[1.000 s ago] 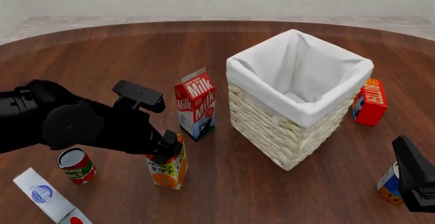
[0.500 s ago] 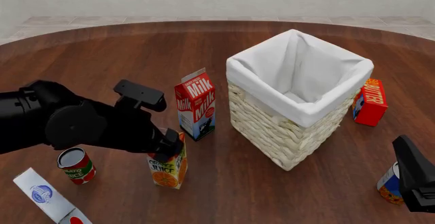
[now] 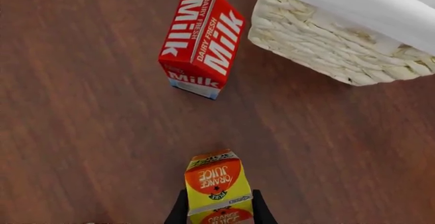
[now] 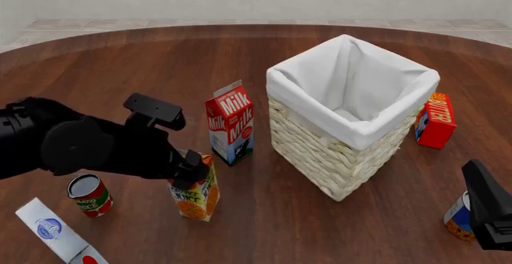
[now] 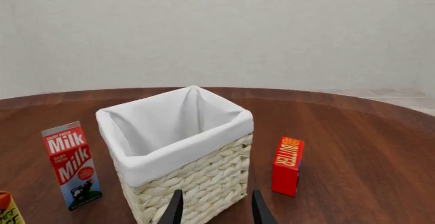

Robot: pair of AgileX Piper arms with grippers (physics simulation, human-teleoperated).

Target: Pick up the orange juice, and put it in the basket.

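Observation:
The orange juice [image 4: 196, 199], a yellow and orange gable-top carton, stands slightly tilted in front of the milk carton [image 4: 230, 123]. My left gripper [image 4: 192, 171] comes down over its top and is shut on it. In the left wrist view both black fingers [image 3: 179, 212] press the sides of the orange juice [image 3: 216, 183]. Whether its base touches the table I cannot tell. The basket [image 4: 320, 150], tall pale wicker with a white lining, stands to the carton's right. My right gripper [image 5: 217, 213] is open and holds nothing, at the near right, facing the basket [image 5: 204, 178].
A red butter box [image 4: 436, 120] stands to the right of the basket. A tomato can [image 4: 90, 195] and a white box [image 4: 52, 234] lie at the near left. Another can [image 4: 457, 217] sits beside the right arm [image 4: 488, 213].
My left arm has swung a little to the left, and the orange juice has shifted slightly with it. The right arm has not moved.

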